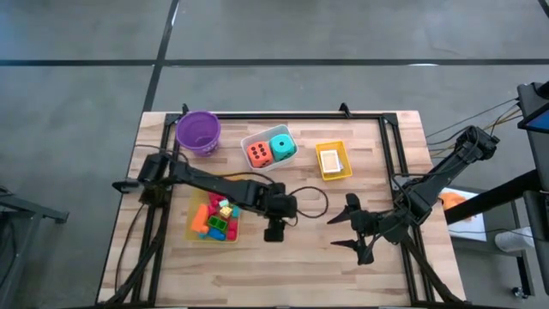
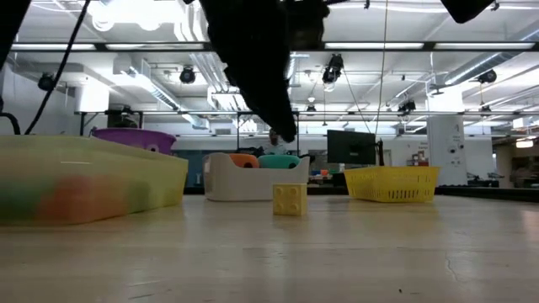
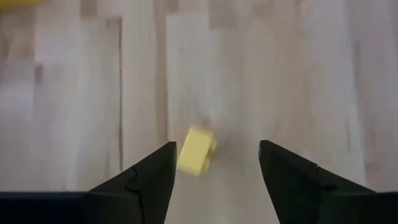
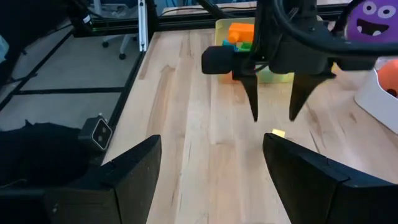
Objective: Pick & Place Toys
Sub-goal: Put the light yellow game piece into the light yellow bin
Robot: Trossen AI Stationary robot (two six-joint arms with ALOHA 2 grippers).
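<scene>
Left gripper (image 3: 214, 177) hangs over the bare wood near the table centre, just right of the yellow tray (image 1: 199, 230) in the high view. Fingers are parted and grasp nothing. A single yellow block (image 3: 196, 150) lies on the tabletop between the two fingers, close to one of them; cannot tell if it touches. In the low view the same yellow block (image 2: 289, 199) sits flat on the wood, with the dark arm above it. The right wrist view shows the left gripper (image 4: 273, 106) from the side, tips pointing down, the block just beyond them on the table. Right gripper (image 1: 358, 228) waits over the right part of the table, fingers spread wide and empty, well apart from the block. The yellow tray holds a pile of coloured blocks (image 1: 219, 216) in red, green, blue, orange and yellow. The white tray (image 1: 254, 137) at the far side holds the orange die (image 1: 260, 154) and teal die (image 1: 282, 147) side by side. A second yellow tray (image 1: 347, 163) to its right holds a small card (image 1: 330, 160). Purple bowl (image 1: 198, 131) stands at the far left, near the white tray.
</scene>
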